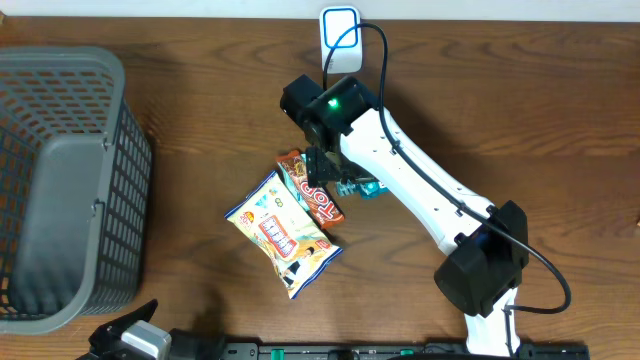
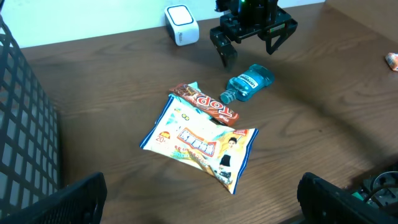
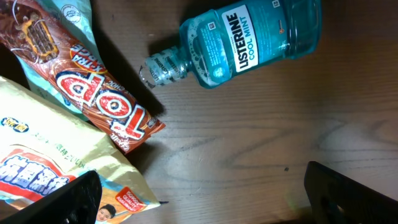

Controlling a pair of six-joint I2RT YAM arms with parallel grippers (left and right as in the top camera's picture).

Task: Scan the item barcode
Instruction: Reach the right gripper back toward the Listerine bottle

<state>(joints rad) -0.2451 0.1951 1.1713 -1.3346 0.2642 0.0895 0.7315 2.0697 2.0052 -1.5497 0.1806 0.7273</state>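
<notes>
Mouthwash bottle (image 3: 249, 43) lies near the right gripper (image 2: 250, 53), jaws spread wide, empty; left gripper (image 2: 202, 202) likewise

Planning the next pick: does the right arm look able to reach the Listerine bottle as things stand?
Probably yes: the right gripper hangs open just above the Listerine bottle, which lies uncovered and apart from the snack bar.

Wooden table (image 1: 200, 110), grey mesh basket (image 1: 128, 200) at left, white scanner (image 1: 341, 40) at top centre, right tool (image 1: 332, 176) above a brown snack bar (image 1: 318, 203) and teal bottle (image 1: 369, 188), yellow snack bag (image 1: 283, 232) touching the bar.
</notes>
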